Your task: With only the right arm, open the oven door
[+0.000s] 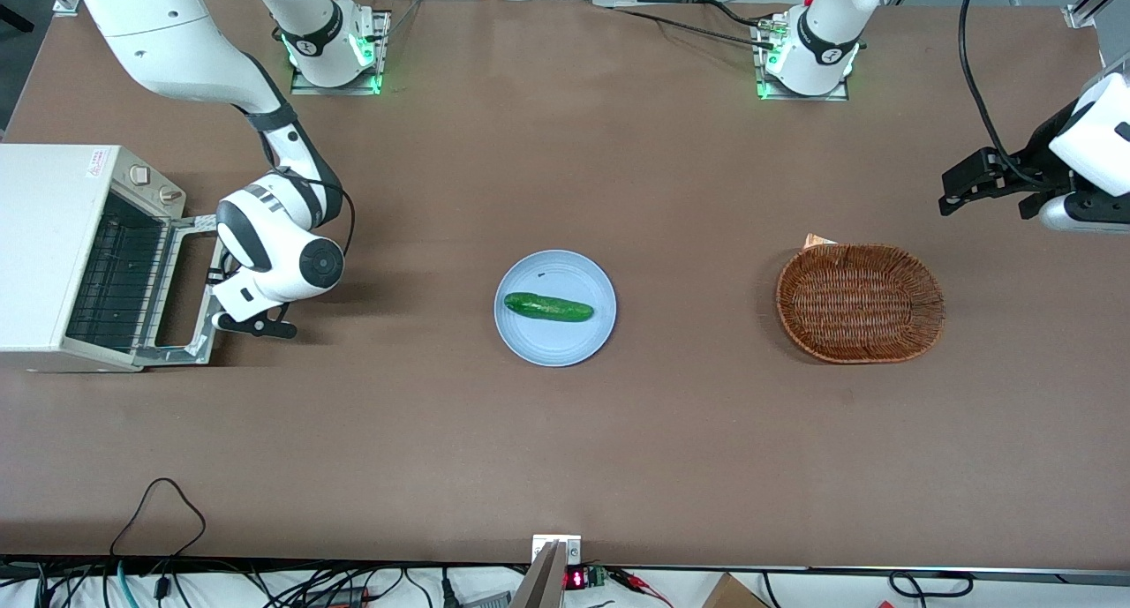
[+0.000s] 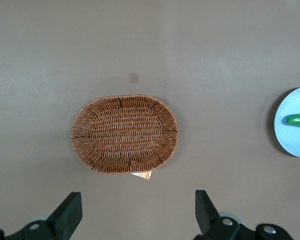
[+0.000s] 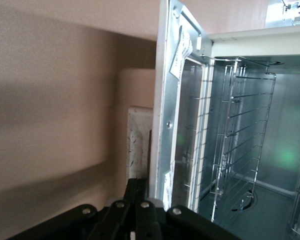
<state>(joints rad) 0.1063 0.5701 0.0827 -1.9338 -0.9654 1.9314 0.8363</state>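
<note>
We look down on a brown table (image 1: 565, 449). At its middle, a cucumber (image 1: 547, 307) lies on a pale blue plate (image 1: 555, 348), with a wicker basket (image 1: 860, 303) toward the parked arm's end. At the working arm's end stands the cream toaster oven (image 1: 48, 246), its oven door (image 1: 187, 288) partly open and the wire rack (image 3: 235, 145) exposed. The right arm (image 1: 274, 237) reaches down to the door's outer edge, where its gripper (image 1: 237, 312) sits; we cannot tell its grip.

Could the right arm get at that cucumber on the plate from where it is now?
Probably yes: the gripper sits by the partly open oven door, and only bare table lies between it and the cucumber on its plate.
</note>
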